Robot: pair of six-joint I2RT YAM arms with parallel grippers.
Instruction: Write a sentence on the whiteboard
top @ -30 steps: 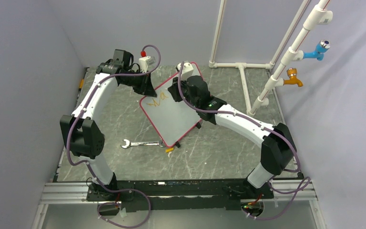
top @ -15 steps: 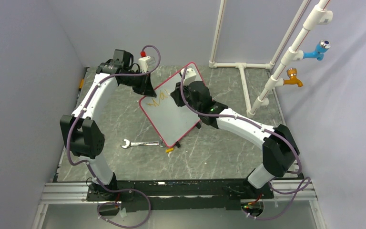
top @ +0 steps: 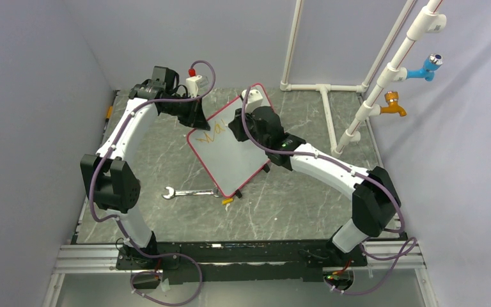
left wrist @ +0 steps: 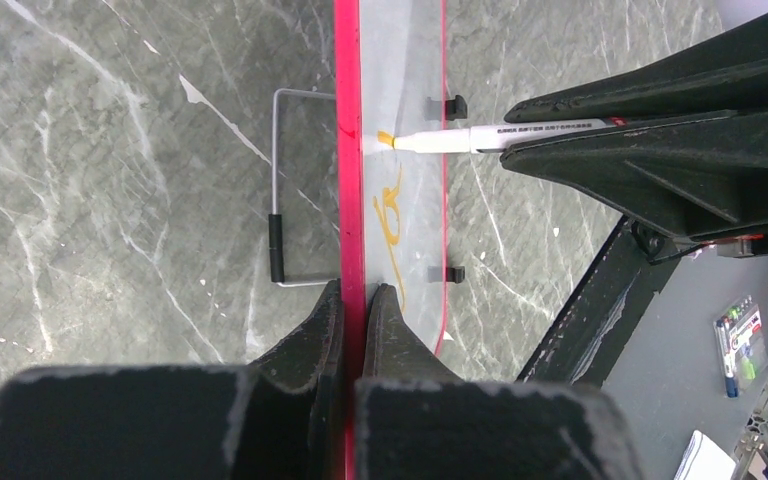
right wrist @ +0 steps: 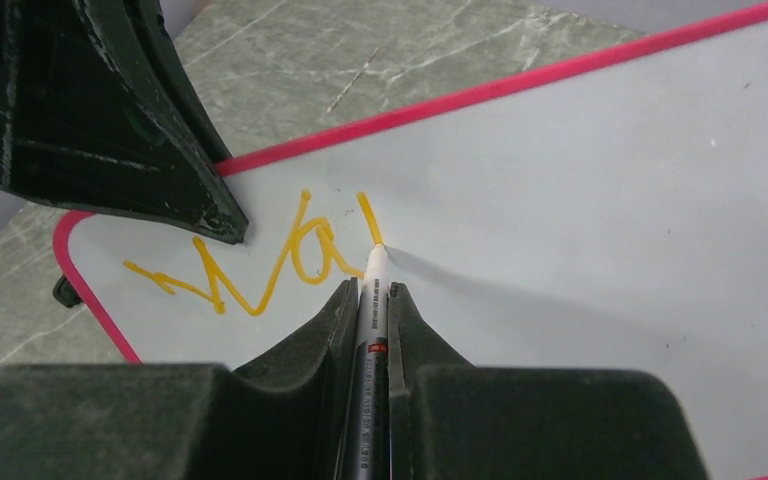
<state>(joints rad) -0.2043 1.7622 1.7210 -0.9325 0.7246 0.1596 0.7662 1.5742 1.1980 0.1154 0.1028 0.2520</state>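
Note:
The whiteboard [top: 230, 153], white with a red-pink rim, stands tilted near the middle of the table. My left gripper [top: 195, 118] [left wrist: 354, 292] is shut on its rim [left wrist: 349, 200] at the upper left corner. My right gripper [top: 240, 125] [right wrist: 372, 288] is shut on a white marker [right wrist: 370, 320] [left wrist: 480, 138]. The marker's orange tip touches the whiteboard [right wrist: 580, 200] at the lower end of a short stroke. Orange writing [right wrist: 260, 255] [left wrist: 392, 215] [top: 212, 135] runs along the top left of the board.
A silver wrench [top: 188, 192] lies on the marble table left of the board's lower corner, with a small orange piece [top: 227, 201] beside it. White pipes [top: 332, 96] with blue and orange taps stand at the back right. A wire stand [left wrist: 278, 190] shows behind the board.
The right gripper shifted slightly right and down along the board with the marker, adding a short stroke after the earlier letters. The left arm has stayed put.

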